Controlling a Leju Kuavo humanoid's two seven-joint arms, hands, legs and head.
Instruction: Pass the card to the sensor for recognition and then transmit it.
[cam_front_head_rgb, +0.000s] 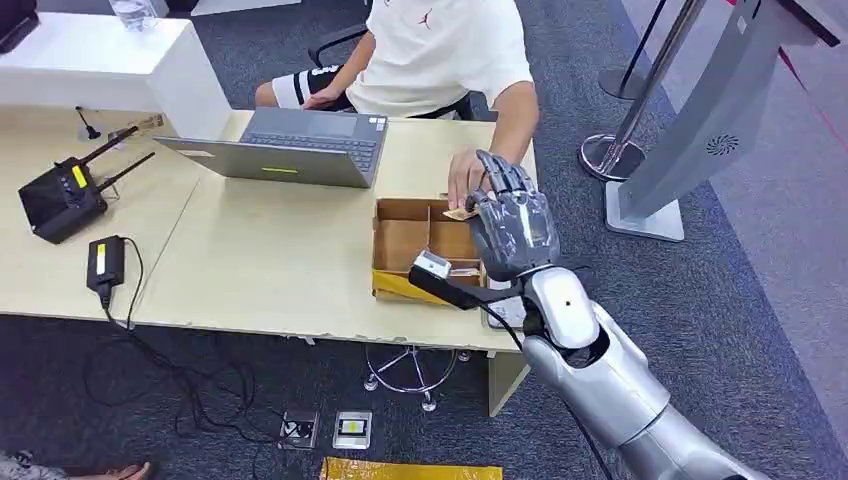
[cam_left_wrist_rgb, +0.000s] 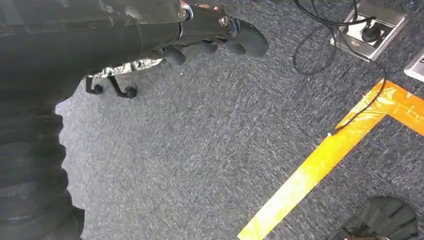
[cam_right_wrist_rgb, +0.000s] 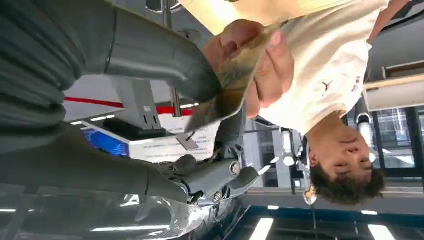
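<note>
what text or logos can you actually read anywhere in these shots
No words can be read.
Shirt: small red jumping-figure logo, no legible letters.
Laptop: yellow strip, unreadable.
Black radio unit: yellow label, too small.
Wall poster: text blurred.

One seated person in a cream T-shirt (cam_front_head_rgb: 440, 50) faces the silver right hand (cam_front_head_rgb: 512, 228), one person's hand (cam_front_head_rgb: 465, 178) touching it at one thin tan card (cam_right_wrist_rgb: 235, 82). Beneath that hand sits one open brown cardboard box (cam_front_head_rgb: 400, 240). Well left of it lie one grey open laptop (cam_front_head_rgb: 290, 148), one black two-antenna radio unit (cam_front_head_rgb: 62, 195) and one black power adapter (cam_front_head_rgb: 105, 262).
</note>
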